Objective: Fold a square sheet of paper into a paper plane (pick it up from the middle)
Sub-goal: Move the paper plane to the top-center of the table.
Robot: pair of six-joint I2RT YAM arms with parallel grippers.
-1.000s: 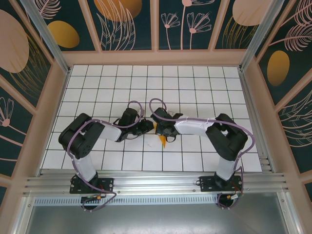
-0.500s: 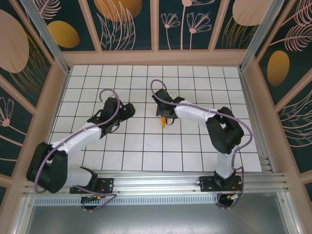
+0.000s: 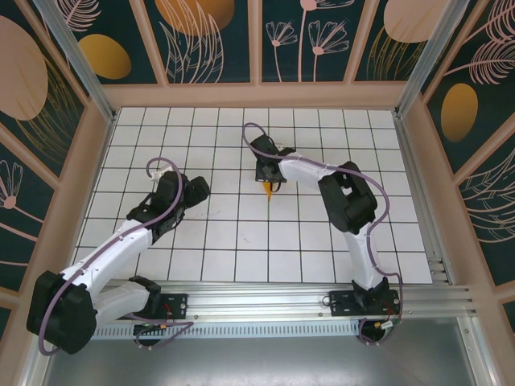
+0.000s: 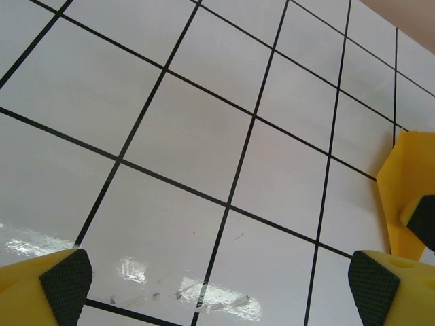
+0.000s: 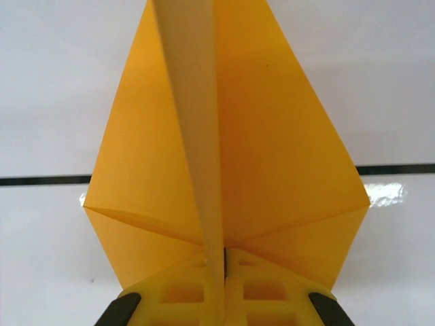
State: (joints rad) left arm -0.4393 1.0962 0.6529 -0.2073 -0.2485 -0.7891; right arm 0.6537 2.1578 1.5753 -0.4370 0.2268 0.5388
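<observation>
The square sheet of paper stands folded into an orange-yellow paper plane, a pointed kite shape with a raised centre crease. My right gripper is shut on that centre fold, and the wings spread to both sides of the fingers. From above, the paper plane pokes out below the right gripper near the middle of the table. My left gripper sits about two tiles to the left, open and holding nothing. In the left wrist view the left gripper faces bare tiles, with the paper plane at the right edge.
The white grid table is boxed in by wooden-framed walls on three sides. An aluminium rail runs along the near edge by the arm bases.
My left gripper opened and its arm swung away to the left. The right gripper carried the paper plane a little farther from the bases.
</observation>
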